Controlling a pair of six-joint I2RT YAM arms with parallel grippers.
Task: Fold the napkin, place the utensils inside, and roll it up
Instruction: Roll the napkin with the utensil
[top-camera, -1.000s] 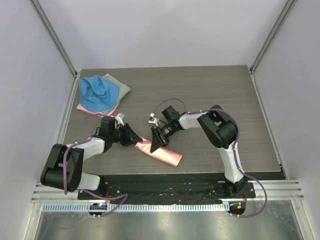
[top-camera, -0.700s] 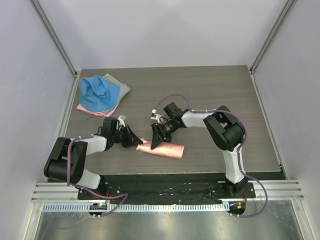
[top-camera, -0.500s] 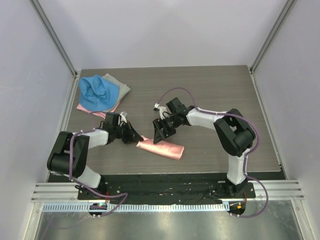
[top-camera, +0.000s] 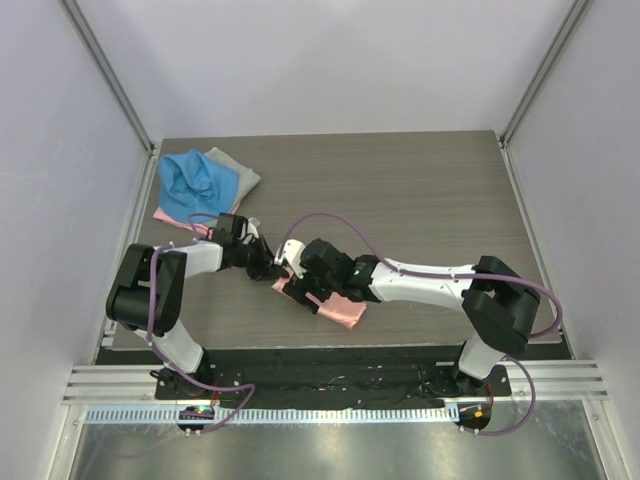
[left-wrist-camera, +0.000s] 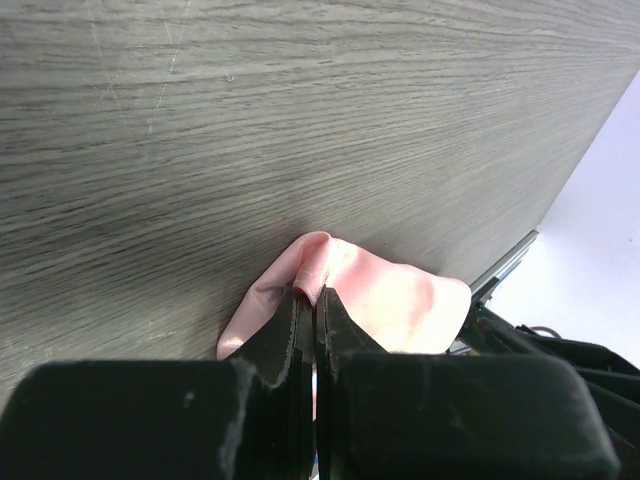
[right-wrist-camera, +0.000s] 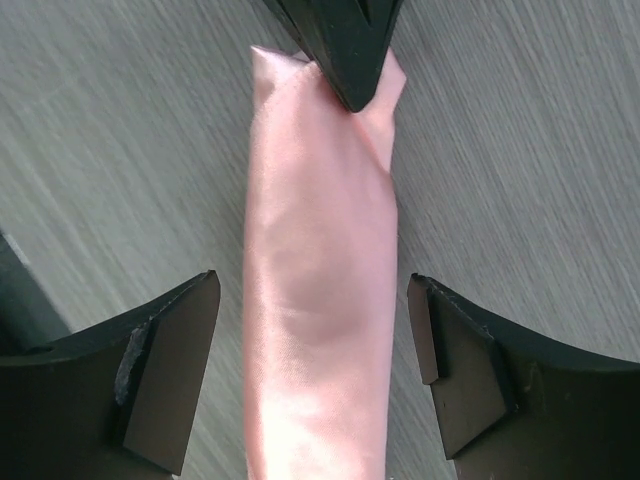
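The napkin (top-camera: 346, 311) is a rolled salmon-pink satin tube lying near the table's front edge. It also shows in the left wrist view (left-wrist-camera: 385, 295) and the right wrist view (right-wrist-camera: 318, 200). My left gripper (top-camera: 272, 273) is shut on the roll's left end corner (left-wrist-camera: 309, 262). My right gripper (top-camera: 312, 290) is open and hangs over the roll, one jaw on each side of it, not touching (right-wrist-camera: 312, 300). The left gripper's fingertips (right-wrist-camera: 345, 45) show at the roll's far end. The spoon is hidden; a soft bulge shows in the roll.
A blue cloth (top-camera: 195, 183) lies on a grey cloth (top-camera: 240, 172) and a pink cloth (top-camera: 178, 217) at the table's back left corner. The table's front edge runs just below the roll. Walls close in on both sides.
My right gripper has lifted off the roll, and turned above it with jaws open. My left gripper has closed on the roll's left end; the roll turned slightly.
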